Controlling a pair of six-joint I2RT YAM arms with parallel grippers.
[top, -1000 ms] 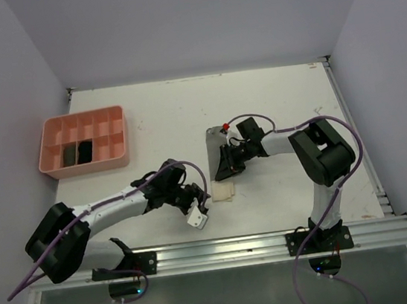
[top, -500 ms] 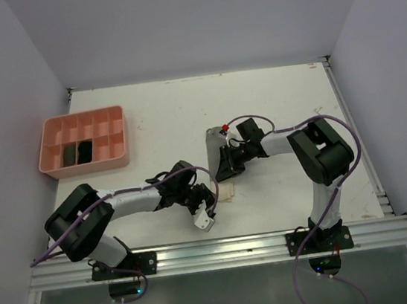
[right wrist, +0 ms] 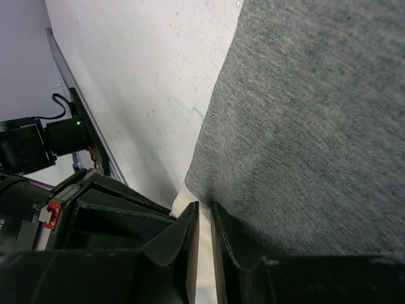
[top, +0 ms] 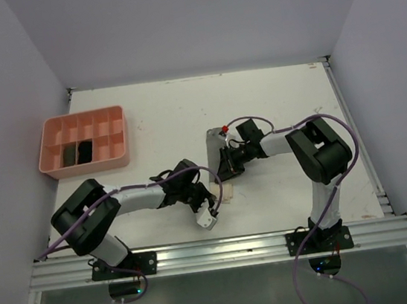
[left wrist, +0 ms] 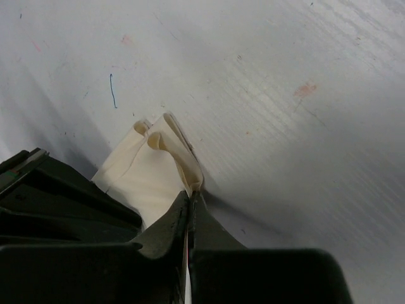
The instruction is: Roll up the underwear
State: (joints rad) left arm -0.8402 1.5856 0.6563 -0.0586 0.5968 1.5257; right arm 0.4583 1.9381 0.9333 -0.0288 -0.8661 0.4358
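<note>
Cream underwear (left wrist: 145, 174) lies on the surface just beside the grey pair (right wrist: 304, 126). Left fingers (left wrist: 168, 231) pinch its folded edge (probably soft and limp; grip all layers). Right fingers (right wrist: 180, 235) nearly together, grip unclear.

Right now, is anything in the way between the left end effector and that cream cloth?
Nothing visible. The left end effector has its jaws shut on the folded edge of the cream underwear, with bare table beyond it. The grey garment lies farther back, by the right end effector.
</note>
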